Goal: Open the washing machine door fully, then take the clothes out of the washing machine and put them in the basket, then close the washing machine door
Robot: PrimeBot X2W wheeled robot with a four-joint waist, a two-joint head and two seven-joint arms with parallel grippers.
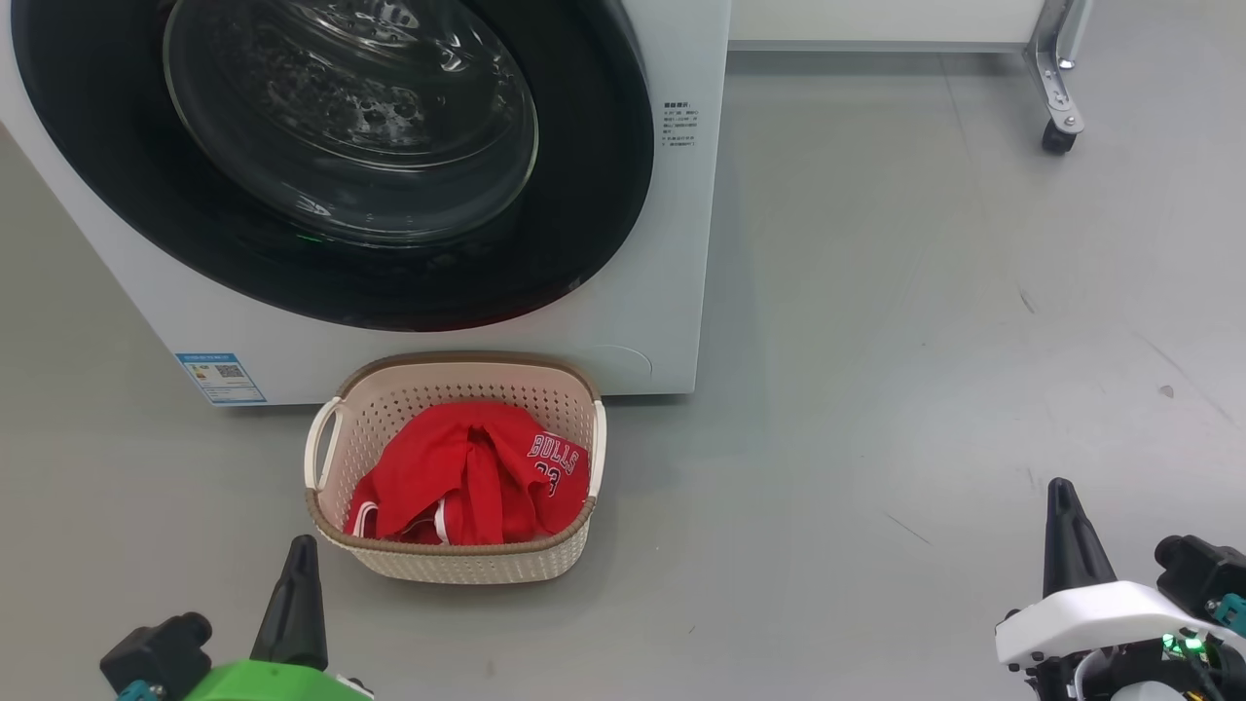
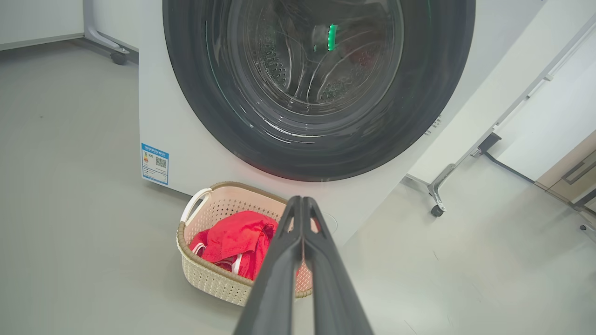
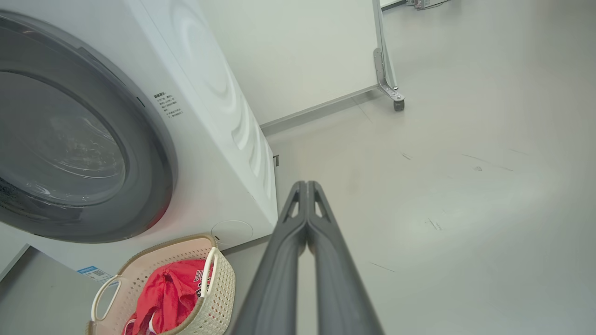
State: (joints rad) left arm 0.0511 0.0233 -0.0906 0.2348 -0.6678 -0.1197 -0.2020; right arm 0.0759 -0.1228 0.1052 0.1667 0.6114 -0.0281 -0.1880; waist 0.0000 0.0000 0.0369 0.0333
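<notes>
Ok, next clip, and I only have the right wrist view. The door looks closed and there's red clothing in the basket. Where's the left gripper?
Observer: In the head view the left gripper sits at the lower left, shut and empty, just short of the basket.
Operator: My view cuts off the basket's near side. Is anything hanging over it?
Observer: No. In the head view the clothes lie wholly inside the rim.
Operator: Any clothes in the drum?
Observer: In the left wrist view I see bare dimpled drum through the door glass and no clothing, but reflections hide part of it.
</notes>
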